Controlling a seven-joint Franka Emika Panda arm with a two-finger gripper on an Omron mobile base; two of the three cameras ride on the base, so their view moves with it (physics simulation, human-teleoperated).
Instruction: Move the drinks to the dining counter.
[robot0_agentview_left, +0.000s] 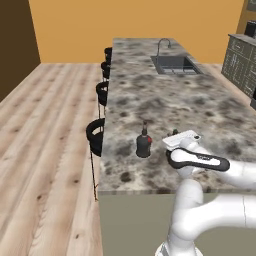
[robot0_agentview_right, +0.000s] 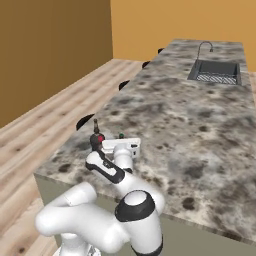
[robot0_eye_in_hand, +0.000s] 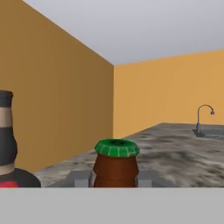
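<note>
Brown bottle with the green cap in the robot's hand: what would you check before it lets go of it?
1. Grip: the gripper is shut on the brown bottle, with a finger on either side. Ok.
2. Place: the bottle is over the dining counter, in from its near edge. Ok.
3. Posture: the bottle stands upright, green cap on top. Ok.
4. Contact: whether its base already rests on the marble is hidden by the hand. Cannot tell.
5. Neighbour: the black bottle stands upright on the counter beside it, apart from it. Ok.
</note>
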